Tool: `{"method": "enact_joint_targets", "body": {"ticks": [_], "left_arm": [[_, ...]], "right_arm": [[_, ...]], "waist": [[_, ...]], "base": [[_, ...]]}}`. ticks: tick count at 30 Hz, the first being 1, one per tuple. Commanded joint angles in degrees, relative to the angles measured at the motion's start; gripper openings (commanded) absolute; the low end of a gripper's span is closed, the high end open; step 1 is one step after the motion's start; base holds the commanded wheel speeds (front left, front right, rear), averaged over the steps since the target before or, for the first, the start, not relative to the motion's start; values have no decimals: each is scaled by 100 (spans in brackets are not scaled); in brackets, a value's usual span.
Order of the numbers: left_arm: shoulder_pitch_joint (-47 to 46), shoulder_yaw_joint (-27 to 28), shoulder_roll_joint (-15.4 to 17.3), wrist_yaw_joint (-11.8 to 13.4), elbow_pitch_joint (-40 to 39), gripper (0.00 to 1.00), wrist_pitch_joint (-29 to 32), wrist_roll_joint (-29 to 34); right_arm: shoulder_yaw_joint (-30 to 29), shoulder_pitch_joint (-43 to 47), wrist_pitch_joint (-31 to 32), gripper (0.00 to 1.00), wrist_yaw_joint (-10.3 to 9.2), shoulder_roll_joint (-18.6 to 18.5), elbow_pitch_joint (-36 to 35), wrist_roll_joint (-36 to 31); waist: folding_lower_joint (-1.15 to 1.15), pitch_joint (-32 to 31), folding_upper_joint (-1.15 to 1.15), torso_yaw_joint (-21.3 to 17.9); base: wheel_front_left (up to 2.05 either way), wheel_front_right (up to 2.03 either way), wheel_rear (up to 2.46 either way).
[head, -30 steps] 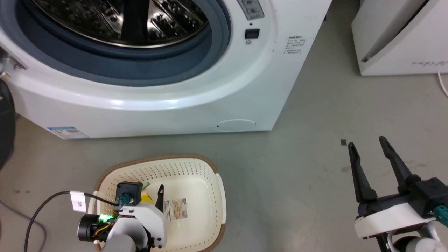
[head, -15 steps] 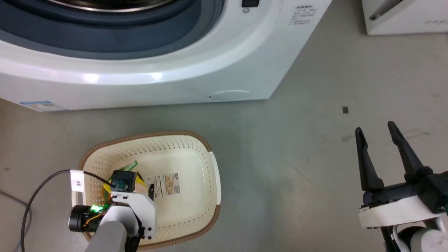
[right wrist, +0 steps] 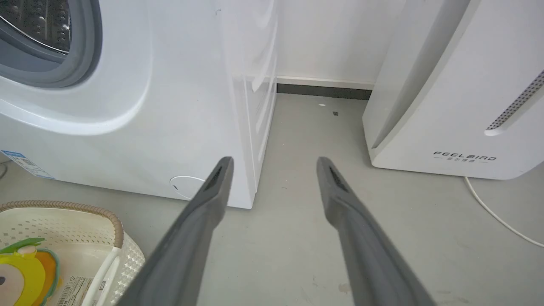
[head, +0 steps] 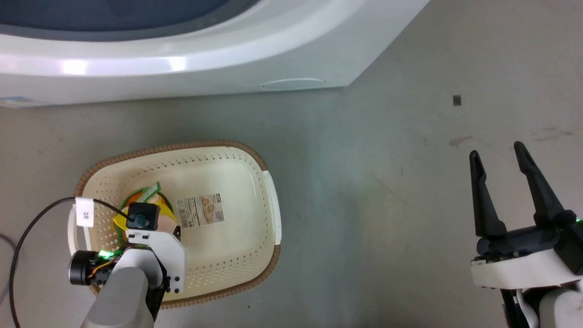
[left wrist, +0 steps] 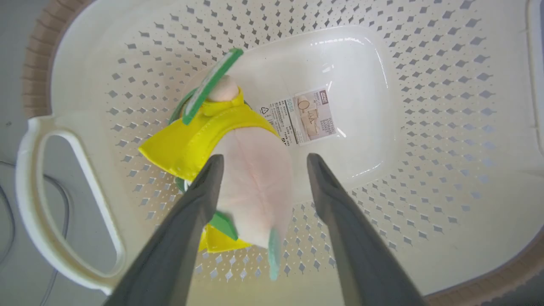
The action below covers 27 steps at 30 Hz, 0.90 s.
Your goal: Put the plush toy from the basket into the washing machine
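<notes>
The plush toy [left wrist: 250,170] lies in the left half of the cream basket [left wrist: 425,63], peach head toward me, yellow body and green leaf bits behind it. My left gripper [left wrist: 263,158] is open and straddles the head; its left finger is above the yellow body, its right finger is clear. In the head view the left wrist covers most of the toy [head: 150,196] inside the basket [head: 205,146]. The washing machine [head: 182,68] stands just beyond the basket, its grey gasket [right wrist: 51,72] visible in the right wrist view. My right gripper [head: 497,151] hangs open over bare floor at the right.
A white FEELBIRD appliance [right wrist: 459,106] stands right of the washing machine, with a white cable [right wrist: 497,216] on the floor beside it. A black cable [head: 27,228] loops from my left wrist past the basket's left handle. Grey floor lies between the basket and the right gripper.
The head camera has tilted down, so the washing machine and basket slid up the picture. My left gripper has sunk lower into the basket over the toy. The right gripper stays open.
</notes>
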Motion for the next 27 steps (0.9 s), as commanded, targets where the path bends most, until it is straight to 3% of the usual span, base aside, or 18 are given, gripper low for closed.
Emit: {"method": "enact_joint_targets", "body": {"ticks": [1, 12, 14, 15, 16, 27], "left_arm": [[-174, -50, 52, -4, 162, 100, -2, -41], [-667, -266, 183, -40, 813, 100, 120, -170], [-758, -283, 204, -58, 929, 44, 146, -220], [-798, -283, 216, -69, 988, 10, 139, -254], [-834, -279, 224, -113, 1047, 0, 122, -297], [-884, -433, 335, -326, 1695, 0, -242, -547]], "right_arm": [[-26, -110, -58, 100, -4, 1, -58, 18], [-36, -249, -189, 100, -5, 1, -190, 16], [-41, -284, -213, 100, -5, 1, -208, 14], [-44, -302, -225, 100, -5, 1, -215, 14], [-44, -318, -237, 100, -5, 1, -217, 13], [-31, -521, -368, 100, -5, 1, -153, 56]], "waist": [[-1, 145, 0, -7], [-1, 762, 0, -48], [-1, 866, 0, -54], [-1, 912, 0, -59], [-1, 954, 0, -65], [-1, 942, 0, -147]], "base": [[0, 0, 0], [0, 0, 0], [0, 0, 0], [0, 0, 0], [0, 0, 0], [0, 0, 0]]}}
